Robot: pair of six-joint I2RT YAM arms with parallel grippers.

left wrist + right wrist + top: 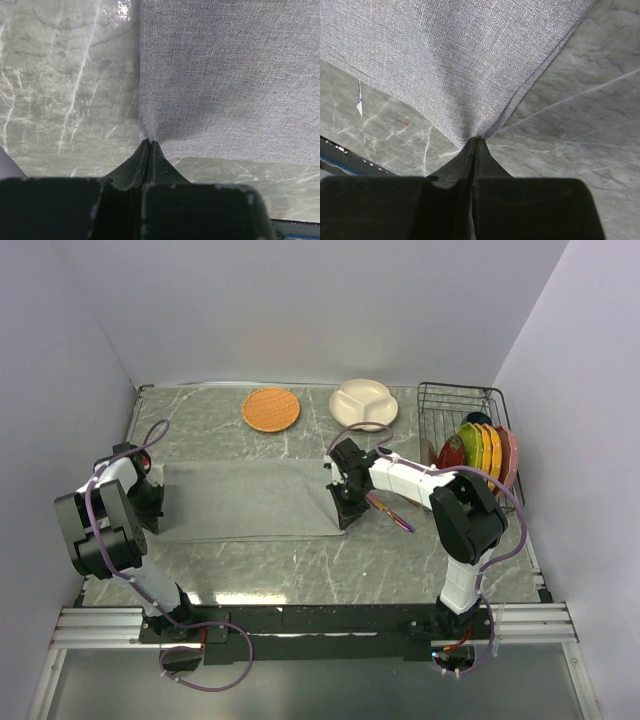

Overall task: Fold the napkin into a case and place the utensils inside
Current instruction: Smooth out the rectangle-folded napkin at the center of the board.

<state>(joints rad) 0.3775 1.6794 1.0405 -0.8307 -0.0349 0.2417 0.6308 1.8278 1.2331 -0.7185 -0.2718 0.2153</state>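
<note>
Tool on the left (150,146) is clenched on a corner of the napkin (250,500). That grey cloth lies flat across the worktop (300,570) to the right tool (476,141), which pinches the opposite corner. The purple knife (396,517) lies just right of it.

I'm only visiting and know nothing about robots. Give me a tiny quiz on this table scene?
1. True or false: the left gripper and right gripper each pinch the grey napkin.
2. The coloured plates stand: A upright in the wire rack; B flat on the napkin; C in a gripper.
3. What does the purple knife lie on?
Key: 1 true; 2 A; 3 the bare table.
</note>
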